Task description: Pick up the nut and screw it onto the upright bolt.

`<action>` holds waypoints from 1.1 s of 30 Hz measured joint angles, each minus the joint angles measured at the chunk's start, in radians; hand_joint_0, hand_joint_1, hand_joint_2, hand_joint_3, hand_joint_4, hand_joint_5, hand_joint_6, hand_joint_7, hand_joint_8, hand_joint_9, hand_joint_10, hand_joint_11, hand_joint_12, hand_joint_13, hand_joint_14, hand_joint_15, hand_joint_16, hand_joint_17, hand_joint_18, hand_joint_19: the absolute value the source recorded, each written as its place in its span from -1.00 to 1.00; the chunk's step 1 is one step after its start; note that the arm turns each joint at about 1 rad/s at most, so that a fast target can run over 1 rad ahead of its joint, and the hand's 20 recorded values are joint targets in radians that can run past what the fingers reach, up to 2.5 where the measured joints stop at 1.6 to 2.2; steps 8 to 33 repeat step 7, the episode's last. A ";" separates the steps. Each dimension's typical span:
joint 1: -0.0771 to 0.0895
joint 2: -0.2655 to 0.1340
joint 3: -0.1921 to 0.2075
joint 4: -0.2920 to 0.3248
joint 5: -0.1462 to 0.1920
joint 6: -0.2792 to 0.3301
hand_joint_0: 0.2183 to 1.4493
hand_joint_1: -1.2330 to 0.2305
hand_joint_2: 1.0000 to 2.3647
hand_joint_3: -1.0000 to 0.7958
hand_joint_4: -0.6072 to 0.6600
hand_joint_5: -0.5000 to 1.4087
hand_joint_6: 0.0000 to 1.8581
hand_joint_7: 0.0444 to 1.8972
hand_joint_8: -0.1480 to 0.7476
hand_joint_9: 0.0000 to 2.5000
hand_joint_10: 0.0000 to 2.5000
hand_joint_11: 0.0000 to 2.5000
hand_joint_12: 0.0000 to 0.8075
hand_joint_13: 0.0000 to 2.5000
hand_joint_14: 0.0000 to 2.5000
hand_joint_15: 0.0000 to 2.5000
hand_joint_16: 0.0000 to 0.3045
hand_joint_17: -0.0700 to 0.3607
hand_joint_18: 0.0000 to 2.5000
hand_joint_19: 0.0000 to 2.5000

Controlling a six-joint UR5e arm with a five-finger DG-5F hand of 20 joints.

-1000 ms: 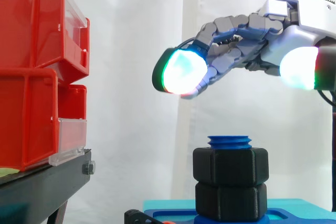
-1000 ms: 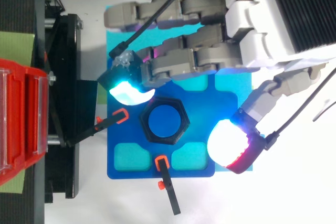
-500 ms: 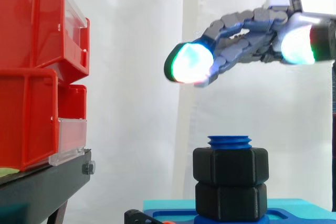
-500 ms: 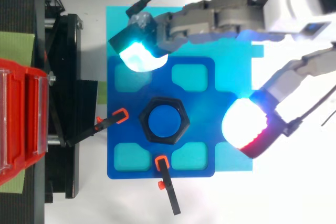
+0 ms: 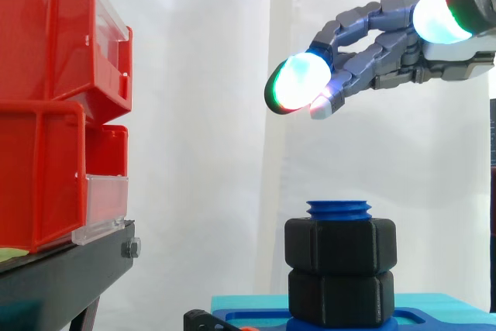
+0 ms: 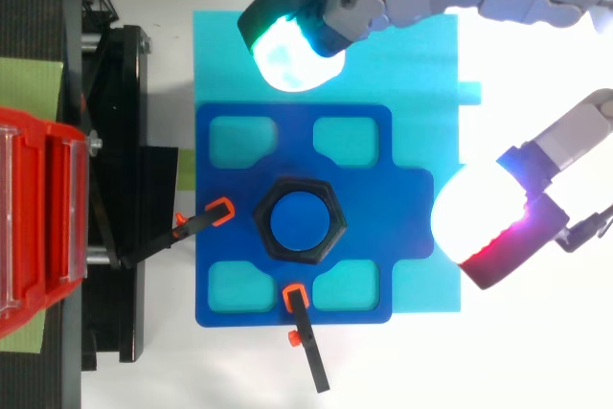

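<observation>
The hand point(image 5: 387, 60) hangs in the upper right of the side view, well above the work. It holds nothing: its fingers reach out nearly straight toward the left, and one glowing fingertip point(image 5: 298, 83) is spread far from the thumb pad point(image 6: 479, 222). The nut point(image 5: 341, 244) is not loose. It sits threaded on the upright blue bolt point(image 5: 339, 208) at lower centre, with only the top turns of thread above it, and it rests on a second black hexagonal block point(image 5: 341, 296). From above it is a black hexagonal ring point(image 6: 299, 185) around the bolt's blue end point(image 6: 300, 220), in the middle of the blue fixture plate point(image 6: 383, 217). It looks like rigid, matte plastic, so it is probably light, hard to crush and not slippery. The best hold seems to be on opposite flats, fingers against thumb, kept above the seam with the lower block.
</observation>
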 measured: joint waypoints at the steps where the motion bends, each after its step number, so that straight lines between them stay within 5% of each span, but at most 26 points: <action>1: 0.004 0.003 0.000 -0.003 0.007 0.006 -0.62 0.01 -1.00 -0.44 0.04 -0.72 -0.46 -0.34 -0.19 -0.88 -1.00 -1.00 -0.14 -1.00 -1.00 -1.00 -0.68 -0.17 -1.00 -1.00; 7: 0.018 0.007 0.000 -0.031 0.017 0.038 -0.62 0.01 -1.00 -0.44 0.04 -0.73 -0.46 -0.31 -0.20 -0.92 -1.00 -1.00 -0.13 -1.00 -1.00 -1.00 -0.67 -0.16 -1.00 -1.00; 33: 0.018 0.007 0.000 -0.031 0.017 0.038 -0.62 0.01 -1.00 -0.44 0.04 -0.73 -0.46 -0.31 -0.20 -0.92 -1.00 -1.00 -0.13 -1.00 -1.00 -1.00 -0.67 -0.16 -1.00 -1.00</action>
